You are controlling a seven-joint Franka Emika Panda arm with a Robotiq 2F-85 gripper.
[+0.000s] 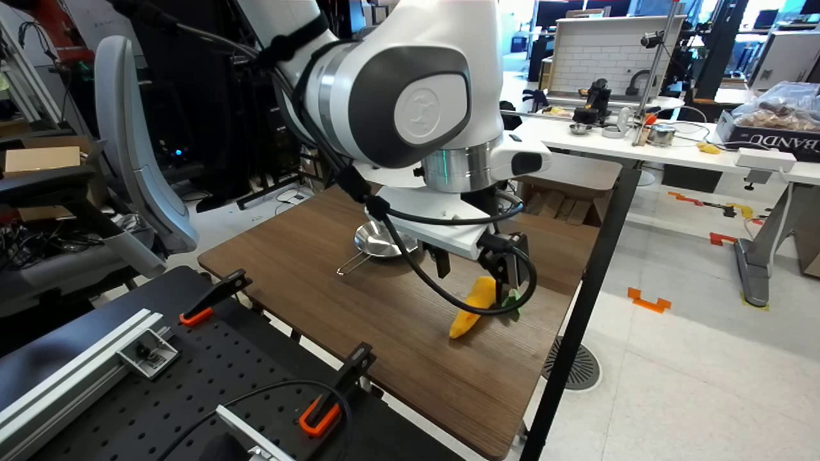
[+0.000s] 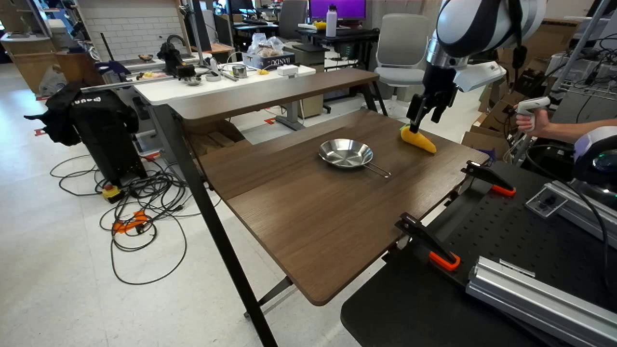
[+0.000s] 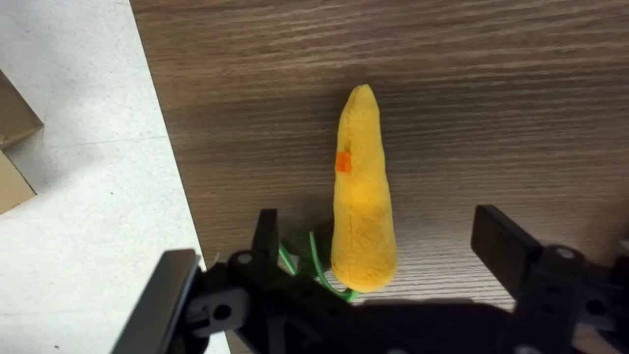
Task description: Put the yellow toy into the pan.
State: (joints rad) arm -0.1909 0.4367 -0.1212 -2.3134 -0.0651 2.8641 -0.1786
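Where the yellow toy (image 3: 364, 206) lies: on the table (image 2: 328, 231), outside the pan (image 2: 344, 153) and well apart from it; wrist view puts its narrow tip at 12 o'clock, blunt end at 6.
Toy skin: fuzzy, plush-like, carrot-shaped taper; flat orange patch (image 3: 343, 162) toward 11 o'clock.
Toy stalk: thin green strands (image 3: 346, 294), curling off toward 10 and 11 o'clock.
Gripper (image 3: 381, 233): dark, blocky fingers (image 3: 501, 246) spread wide; in the wrist view the toy's body shows between them, nearer the 9 o'clock finger. Contact with the strands: cannot tell.
Pan form: round, shallow, shiny metal with sloping wall; in an exterior view, at 9 o'clock from the toy.
Pan handle (image 2: 388, 175): slim bent wire, aimed at 4 o'clock there.
Table surface: brown, streaked wood grain, rounded corners.
Bench (image 2: 496, 241): matte black, perforated; black clamps (image 2: 426, 239) with orange ends along its edge.
Arm (image 1: 448, 102): smooth white shell, grey caps.
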